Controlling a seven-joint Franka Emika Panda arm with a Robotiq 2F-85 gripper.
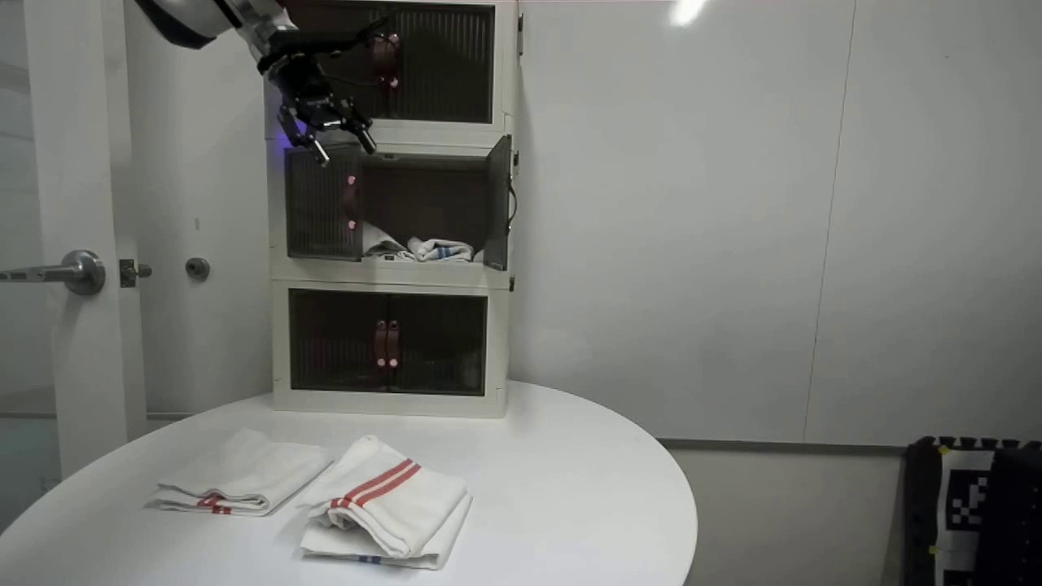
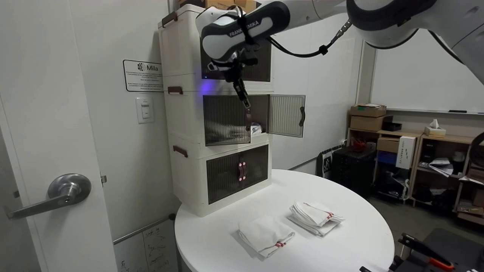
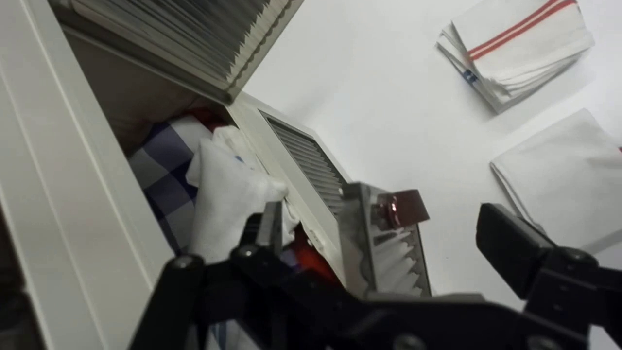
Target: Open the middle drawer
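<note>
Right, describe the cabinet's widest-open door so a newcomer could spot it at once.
Find the tall white cabinet on the round white table, then its middle compartment. There, it is the ribbed door swung wide open; its partner door is only partly open, and the bottom doors are shut.

A round table stands near a white door and wall.

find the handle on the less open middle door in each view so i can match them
In an exterior view: handle, left of centre, upper half.
In an exterior view: handle, just above picture centre.
Wrist view: handle, right of centre, slightly below mid-height.
Shared landmark: wide-open middle door, in all three.
</note>
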